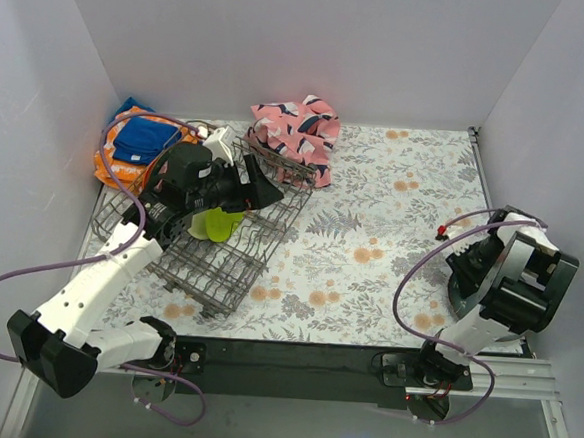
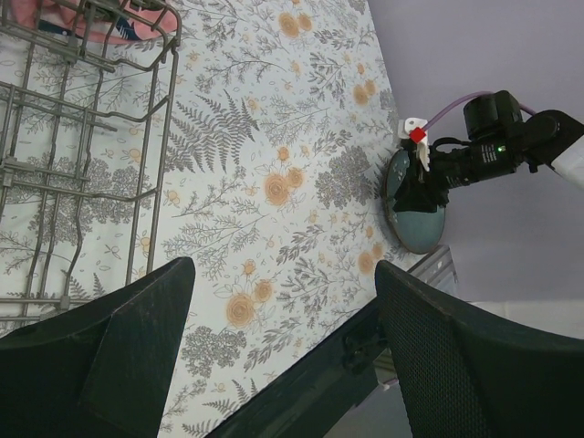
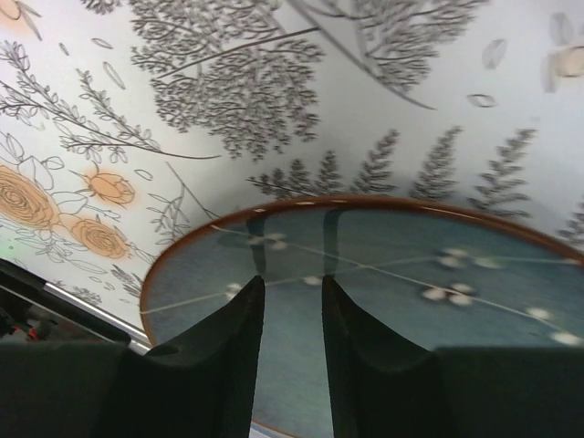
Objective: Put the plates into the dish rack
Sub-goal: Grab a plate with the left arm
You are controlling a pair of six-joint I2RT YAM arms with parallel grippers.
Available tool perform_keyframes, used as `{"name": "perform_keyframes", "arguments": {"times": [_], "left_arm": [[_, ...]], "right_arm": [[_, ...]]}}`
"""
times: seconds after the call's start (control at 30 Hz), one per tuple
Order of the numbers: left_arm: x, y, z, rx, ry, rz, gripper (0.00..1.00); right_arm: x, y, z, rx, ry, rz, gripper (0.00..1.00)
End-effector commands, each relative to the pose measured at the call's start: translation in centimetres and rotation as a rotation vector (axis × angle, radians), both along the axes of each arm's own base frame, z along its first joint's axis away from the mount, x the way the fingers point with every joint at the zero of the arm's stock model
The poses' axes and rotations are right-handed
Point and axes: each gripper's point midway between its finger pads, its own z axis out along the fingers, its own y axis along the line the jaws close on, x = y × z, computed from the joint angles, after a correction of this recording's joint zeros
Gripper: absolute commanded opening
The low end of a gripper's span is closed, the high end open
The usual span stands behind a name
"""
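Observation:
The grey wire dish rack [image 1: 219, 259] stands at the left of the floral table; its corner also shows in the left wrist view [image 2: 82, 137]. Something lime-green [image 1: 217, 222] sits in it, partly hidden by my left arm. My left gripper [image 1: 259, 192] hovers over the rack's right side, open and empty [image 2: 283, 347]. A teal plate [image 1: 465, 286] with a brown rim lies at the table's right edge [image 2: 415, 205]. My right gripper [image 1: 472, 264] is down on its face [image 3: 411, 274]. The fingertips [image 3: 292, 287] stand a narrow gap apart, both on the plate's upper side, with nothing between them.
A pink patterned cloth [image 1: 298, 129] lies behind the rack. An orange cloth with a blue cloth [image 1: 137, 140] sits in the back left corner. White walls close in three sides. A black rail [image 1: 292, 359] runs along the near edge.

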Motion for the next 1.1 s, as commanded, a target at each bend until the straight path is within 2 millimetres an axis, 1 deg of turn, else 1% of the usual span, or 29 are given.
{"name": "perform_keyframes", "arguments": {"times": [0.0,0.1,0.13,0.2,0.23,0.3,0.33,0.43,0.53,0.77,0.9,1.07], "left_arm": [[-0.2,-0.4,0.8,-0.029,0.000,-0.025,0.79],[-0.2,-0.6,0.7,-0.034,0.007,-0.029,0.79],[-0.2,-0.7,0.8,-0.039,0.006,-0.030,0.79],[-0.2,-0.8,0.7,-0.046,0.012,-0.032,0.79],[-0.2,-0.9,0.7,-0.049,0.013,-0.037,0.79],[-0.2,-1.0,0.5,-0.054,0.021,-0.040,0.79],[-0.3,-1.1,0.6,-0.057,0.021,-0.047,0.79],[-0.3,-1.2,0.5,-0.059,0.026,-0.054,0.79],[-0.4,-1.3,0.3,-0.061,0.034,-0.058,0.79],[-0.8,-1.2,0.2,-0.072,0.038,-0.060,0.79],[-0.9,-1.3,0.2,-0.074,0.040,-0.066,0.79],[-1.0,-1.6,0.2,-0.090,0.057,-0.079,0.79]], "right_arm": [[-0.3,0.0,-0.2,-0.004,-0.056,0.149,0.36],[-0.6,0.8,-0.6,0.016,-0.072,0.142,0.35],[-1.1,1.5,-1.1,0.029,-0.062,0.146,0.35],[-1.2,2.2,-1.5,0.035,-0.076,0.151,0.35],[-1.6,3.2,-2.0,0.051,-0.071,0.166,0.35],[-1.3,4.0,-2.1,0.057,-0.093,0.163,0.34],[-1.1,4.8,-2.1,0.069,-0.102,0.179,0.34],[-0.6,6.3,-2.1,0.092,-0.116,0.186,0.34],[-0.3,7.0,-2.0,0.103,-0.118,0.182,0.34],[0.3,6.7,-1.5,0.083,-0.132,0.178,0.34],[0.5,7.1,-1.4,0.102,-0.140,0.161,0.34],[0.8,6.4,-0.8,0.059,-0.159,0.141,0.34]]}}
